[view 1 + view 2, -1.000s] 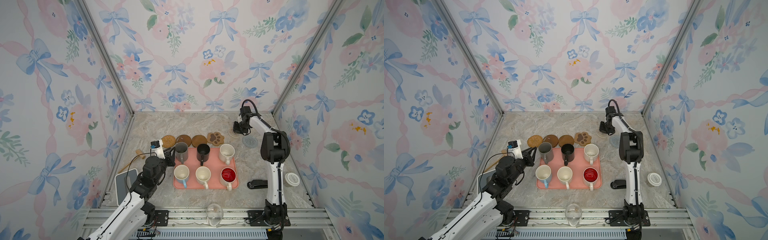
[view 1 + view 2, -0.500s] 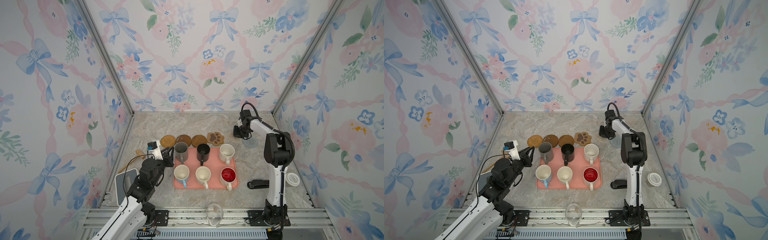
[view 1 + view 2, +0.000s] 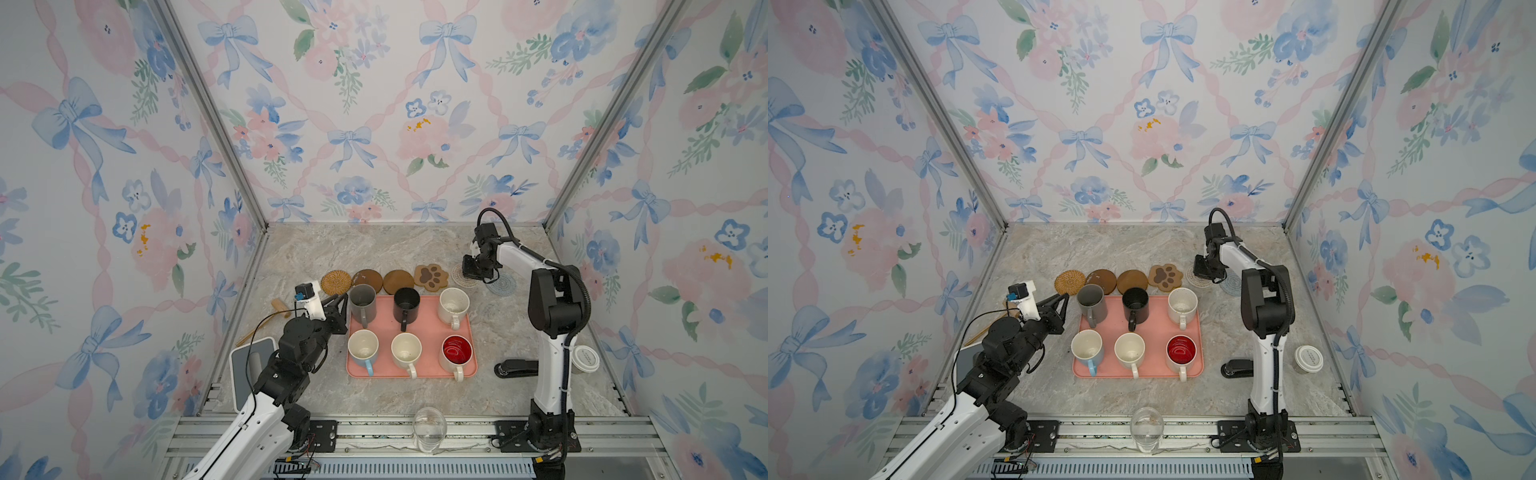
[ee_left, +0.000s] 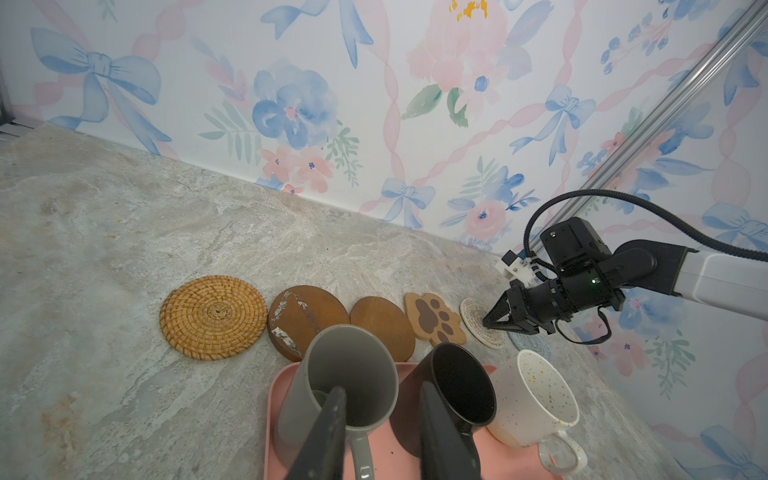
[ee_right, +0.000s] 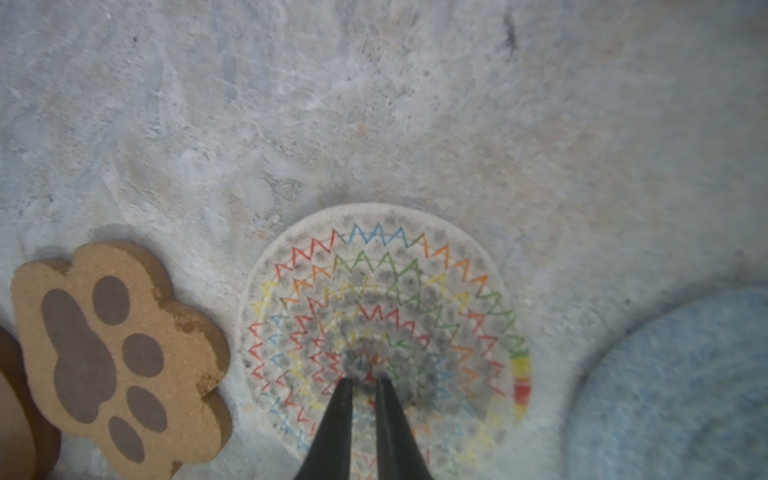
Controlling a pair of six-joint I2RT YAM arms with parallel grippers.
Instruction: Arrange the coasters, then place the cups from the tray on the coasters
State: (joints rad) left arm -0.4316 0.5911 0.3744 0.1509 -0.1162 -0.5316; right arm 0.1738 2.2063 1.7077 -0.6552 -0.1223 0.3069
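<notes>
The right gripper, jaws almost together, presses its tips on the white coaster at lower centre, between the paw coaster and the grey-blue coaster. Light pressure and a level slide should align it. Only the top views show the left gripper, jaws apart, beside the grey mug on the tray.

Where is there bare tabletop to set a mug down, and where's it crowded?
Free: marble between the coaster row and back wall; the strip between tray and clear glass. Crowded: the tray, six mugs; that row lines its far edge.
</notes>
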